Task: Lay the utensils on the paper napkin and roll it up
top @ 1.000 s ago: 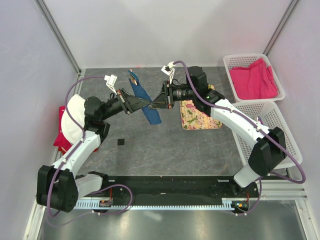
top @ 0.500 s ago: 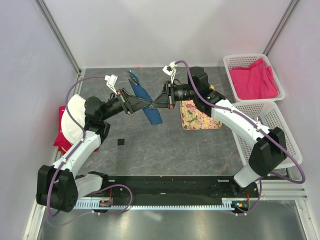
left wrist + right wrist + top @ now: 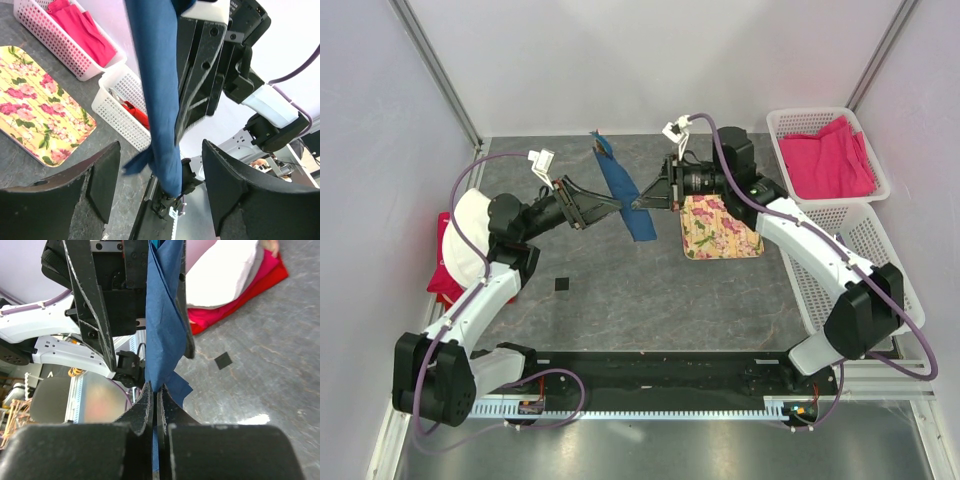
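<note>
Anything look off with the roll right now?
Yes: the dark-blue rolled paper napkin hangs in mid-air, pinched only by the right tool; the left tool stands open around it, and a loose corner sticks out of the roll.

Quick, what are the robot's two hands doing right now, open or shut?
Left gripper: open, holding nothing.
Right gripper: shut on the blue napkin.

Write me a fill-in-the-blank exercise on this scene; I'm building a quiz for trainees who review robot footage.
The right gripper is shut on the ___ napkin roll. The left gripper stands ___, a finger on each side of that roll. The ___ arm passes above the floral mat.
Missing words: blue; open; right.
</note>
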Available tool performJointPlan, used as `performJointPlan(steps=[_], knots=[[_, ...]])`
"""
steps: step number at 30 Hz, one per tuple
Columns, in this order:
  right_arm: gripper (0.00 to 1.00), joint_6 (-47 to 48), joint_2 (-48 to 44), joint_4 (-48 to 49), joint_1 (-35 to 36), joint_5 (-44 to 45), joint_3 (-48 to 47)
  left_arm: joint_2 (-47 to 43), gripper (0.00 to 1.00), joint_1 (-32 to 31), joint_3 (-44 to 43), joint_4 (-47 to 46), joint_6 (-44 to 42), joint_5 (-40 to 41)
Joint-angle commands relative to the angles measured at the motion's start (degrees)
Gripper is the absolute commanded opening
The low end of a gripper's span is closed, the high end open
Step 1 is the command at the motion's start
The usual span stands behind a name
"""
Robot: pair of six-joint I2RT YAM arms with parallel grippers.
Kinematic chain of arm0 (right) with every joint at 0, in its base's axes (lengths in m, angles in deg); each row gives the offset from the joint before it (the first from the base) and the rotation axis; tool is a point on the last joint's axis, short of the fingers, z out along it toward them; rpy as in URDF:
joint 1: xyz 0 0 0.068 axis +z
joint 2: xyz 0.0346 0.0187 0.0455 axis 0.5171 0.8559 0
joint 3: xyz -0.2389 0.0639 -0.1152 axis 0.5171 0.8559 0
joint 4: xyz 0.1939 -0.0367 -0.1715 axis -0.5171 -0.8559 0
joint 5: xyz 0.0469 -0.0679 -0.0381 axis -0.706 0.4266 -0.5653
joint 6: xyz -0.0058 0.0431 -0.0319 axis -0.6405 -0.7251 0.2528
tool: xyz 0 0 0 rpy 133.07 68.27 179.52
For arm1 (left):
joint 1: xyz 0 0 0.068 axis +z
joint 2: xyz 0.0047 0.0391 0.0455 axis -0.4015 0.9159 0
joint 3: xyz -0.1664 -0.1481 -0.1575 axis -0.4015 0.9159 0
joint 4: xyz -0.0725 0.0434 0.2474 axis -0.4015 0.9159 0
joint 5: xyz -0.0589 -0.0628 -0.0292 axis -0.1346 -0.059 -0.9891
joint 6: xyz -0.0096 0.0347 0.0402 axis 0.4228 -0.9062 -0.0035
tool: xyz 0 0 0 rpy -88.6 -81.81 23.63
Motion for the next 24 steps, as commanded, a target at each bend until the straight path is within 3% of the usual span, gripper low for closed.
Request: performJointPlan(steps=[1, 4, 8, 12, 13, 15, 16, 18, 21, 24], knots=[[0.0, 3.1, -4.5, -0.5, -4.0, -2.9, -1.0, -1.8, 0.75, -0.1, 1.1, -0.4, -2.4, 0.4], [0.0, 5.9, -5.8, -3.9, -7.5, -5.1, -1.2, -2.0, 0.76, -0.1, 1.9, 0.1, -3.4, -0.2], [0.0, 13.3, -6.8, -16.8, -13.8, -10.4, -2.1, -2.8, 0.78, -0.2, 2.7, 0.5, -4.7, -1.1], [0.0, 31.9, -7.5, -38.4, -25.0, -12.2, -4.7, -3.9, 0.78, -0.7, 3.5, 1.2, -6.1, -1.7], [0.0, 41.8, -7.2, -48.8, -27.1, -11.7, -5.7, -4.0, 0.79, -1.0, 3.6, 1.5, -6.5, -1.7], [0.0, 52.3, -6.3, -59.6, -34.1, -9.6, -9.0, -4.1, 0.79, -1.3, 4.0, 1.6, -6.8, -1.7], [0.0, 64.7, -4.5, -70.7, -36.1, -8.8, -10.1, -4.0, 0.79, -1.8, 4.0, 1.6, -7.0, -1.6], [0.0, 74.8, -2.5, -79.9, -42.8, -7.2, -12.1, -4.0, 0.79, -2.4, 4.2, 1.6, -7.3, -1.4], [0.0, 79.0, -1.7, -81.5, -51.0, -3.9, -10.0, -3.9, 0.79, -3.3, 4.1, 1.6, -7.7, -1.0], [0.0, 83.4, -3.4, -81.5, -54.4, 0.0, -7.8, -4.0, 0.79, -3.6, 4.2, 1.7, -8.2, -1.0]])
